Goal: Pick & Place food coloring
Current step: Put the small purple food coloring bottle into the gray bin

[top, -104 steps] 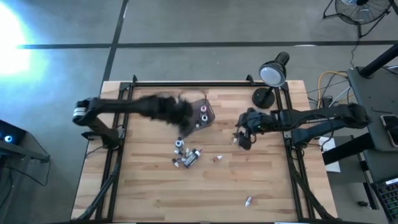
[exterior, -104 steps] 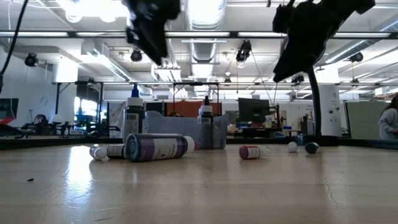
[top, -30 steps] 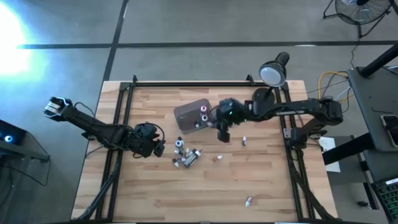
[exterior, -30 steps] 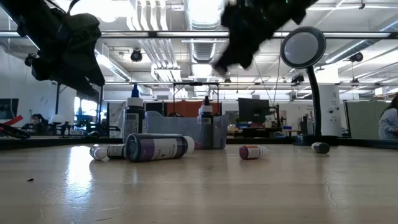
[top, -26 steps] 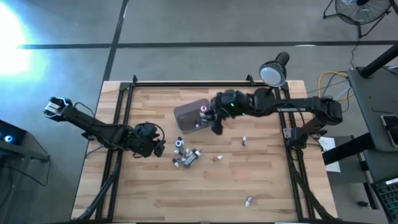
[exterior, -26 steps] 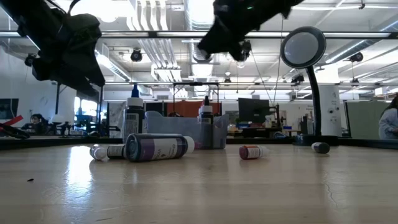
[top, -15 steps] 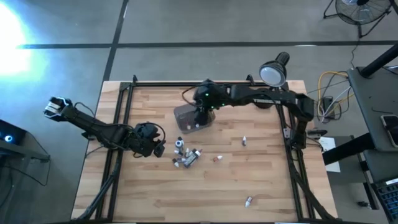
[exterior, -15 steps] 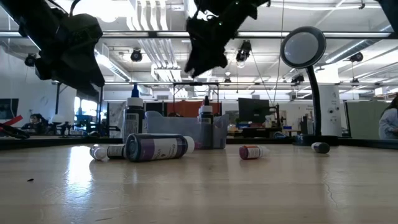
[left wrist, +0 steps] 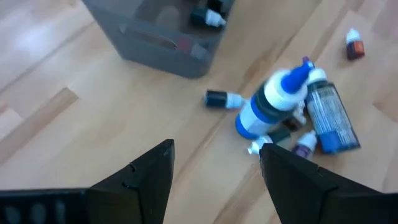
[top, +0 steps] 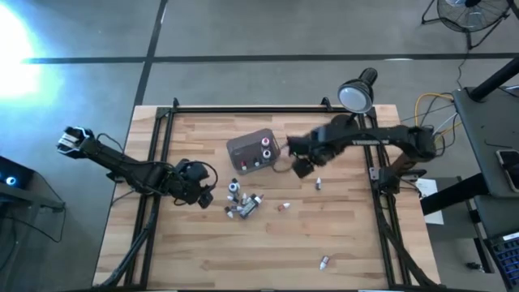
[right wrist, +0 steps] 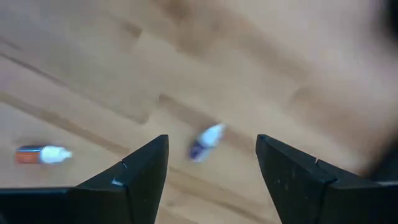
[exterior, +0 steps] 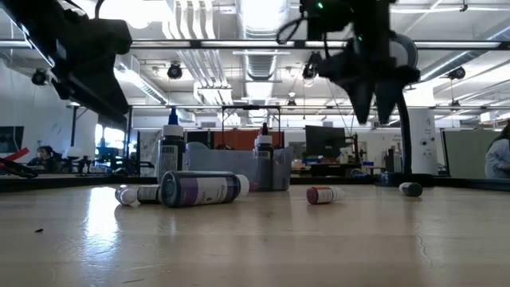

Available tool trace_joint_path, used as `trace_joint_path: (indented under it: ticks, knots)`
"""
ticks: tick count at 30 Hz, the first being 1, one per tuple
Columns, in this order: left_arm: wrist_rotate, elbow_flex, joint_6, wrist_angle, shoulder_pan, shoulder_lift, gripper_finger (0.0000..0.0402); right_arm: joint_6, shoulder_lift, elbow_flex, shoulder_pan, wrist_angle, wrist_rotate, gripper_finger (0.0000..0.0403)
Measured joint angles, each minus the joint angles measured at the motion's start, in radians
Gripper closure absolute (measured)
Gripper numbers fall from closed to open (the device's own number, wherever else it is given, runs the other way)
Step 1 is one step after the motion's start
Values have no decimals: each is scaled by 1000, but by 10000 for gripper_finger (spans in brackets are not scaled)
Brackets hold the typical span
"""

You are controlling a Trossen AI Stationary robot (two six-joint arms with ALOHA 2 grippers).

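**Go for the next little bottle**

The right hand hangs spread and empty over the bench, just beside the grey tub. A little bottle lies near it. Come straight down, then pinch its middle. The left hand waits spread, near the bottle pile.

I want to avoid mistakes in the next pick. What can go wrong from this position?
1. The lone bottle under the right gripper lies on its side; the open fingers could nudge it and it may roll.
2. The bottle cluster is packed tightly, so the left gripper might knock neighbours when it picks one.
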Motion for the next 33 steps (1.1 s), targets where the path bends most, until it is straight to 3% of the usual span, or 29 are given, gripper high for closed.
trace_joint_path:
  ticks: [5, 10, 33]
  knots:
    - [65, 0, 10, -1, 2, 0, 189, 232, -116, -280, 2, 268, -54, 168]
    - [90, 0, -6, 0, 2, 0, 189, 395, -174, -437, 16, 366, -67, 175]
    - [66, 0, -20, 41, 88, 0, 189, 563, -187, -546, 20, 429, -21, 186]
